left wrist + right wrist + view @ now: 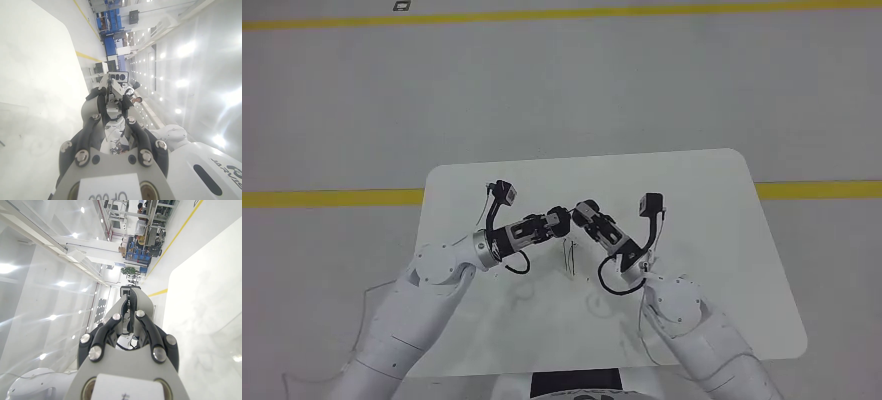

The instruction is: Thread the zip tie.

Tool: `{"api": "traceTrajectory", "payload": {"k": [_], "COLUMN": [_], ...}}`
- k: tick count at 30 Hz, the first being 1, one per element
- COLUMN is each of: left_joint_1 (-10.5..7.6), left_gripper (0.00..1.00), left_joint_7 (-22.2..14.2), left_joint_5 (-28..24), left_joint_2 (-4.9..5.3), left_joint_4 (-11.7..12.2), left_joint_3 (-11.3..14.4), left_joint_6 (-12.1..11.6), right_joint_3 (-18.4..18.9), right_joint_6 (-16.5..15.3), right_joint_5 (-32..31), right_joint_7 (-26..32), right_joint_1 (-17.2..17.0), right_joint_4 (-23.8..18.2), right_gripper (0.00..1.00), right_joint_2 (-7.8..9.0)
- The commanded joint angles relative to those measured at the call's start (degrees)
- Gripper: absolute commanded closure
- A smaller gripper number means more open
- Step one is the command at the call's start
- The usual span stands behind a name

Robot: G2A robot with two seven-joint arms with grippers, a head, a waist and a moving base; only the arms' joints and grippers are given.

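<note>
Both grippers meet above the middle of the white table [692,200]. The zip tie [568,258] is a thin dark strip between their tips. My right gripper [129,292] is shut on the zip tie, its fingers pressed close with the strip between them. In the left wrist view the zip tie [106,121] runs along the inside of one finger of my left gripper [113,96]. That gripper is partly open, its fingers pointing towards the right gripper [113,83]. From above, the left gripper [562,220] and right gripper [580,212] almost touch tip to tip.
The table's rounded far corners [737,158] and its edges bound the work area. A yellow floor line [332,197] runs behind the table. Bare tabletop [37,56] lies on both sides of the arms.
</note>
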Motion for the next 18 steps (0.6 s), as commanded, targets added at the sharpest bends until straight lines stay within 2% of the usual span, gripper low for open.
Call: {"api": "traceTrajectory", "payload": {"k": [1, 10, 18], "left_joint_1": [-0.05, 0.02, -0.13], "left_gripper": [0.81, 0.83, 0.82], "left_joint_7": [0.0, 0.4, 0.5], "left_joint_5": [0.0, -0.2, -0.2], "left_joint_2": [0.05, 0.26, 0.43], "left_joint_4": [0.0, 0.2, 0.3], "left_joint_3": [0.0, 0.2, 0.5], "left_joint_6": [0.1, -0.2, -0.2], "right_joint_3": [0.2, 0.5, 0.7], "right_joint_6": [0.1, 1.0, -0.2], "right_joint_5": [-0.1, -4.7, -7.3], "right_joint_7": [-0.1, -0.1, -0.4], "right_joint_1": [-0.1, -0.2, -0.7], "right_joint_4": [0.0, 0.0, -0.1], "right_gripper": [1.00, 1.00, 1.00], "right_joint_2": [-0.03, 0.00, -0.03]}}
